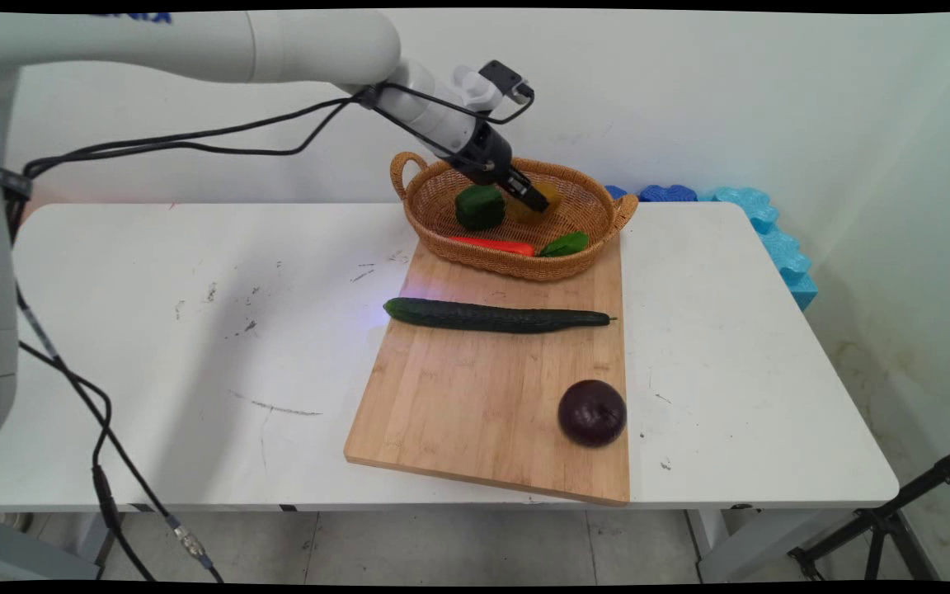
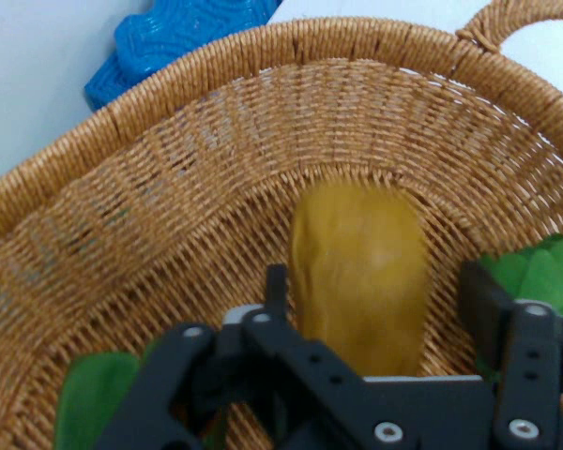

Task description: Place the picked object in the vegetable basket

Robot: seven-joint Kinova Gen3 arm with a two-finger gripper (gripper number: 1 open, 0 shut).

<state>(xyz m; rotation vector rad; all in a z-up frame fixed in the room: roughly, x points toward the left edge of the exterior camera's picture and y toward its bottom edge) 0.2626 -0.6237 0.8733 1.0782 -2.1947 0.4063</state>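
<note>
Hand view: gripper point(image 2: 380, 309) inside the basket point(image 2: 169, 187), fingers point(image 2: 278, 295) spread wide on either side of a yellow-brown potato point(image 2: 361, 272), not closed on it. Main view: basket on the board's point(image 1: 483, 396) far end; cucumber point(image 1: 496, 317) and onion point(image 1: 592, 412) lie nearer.
</note>
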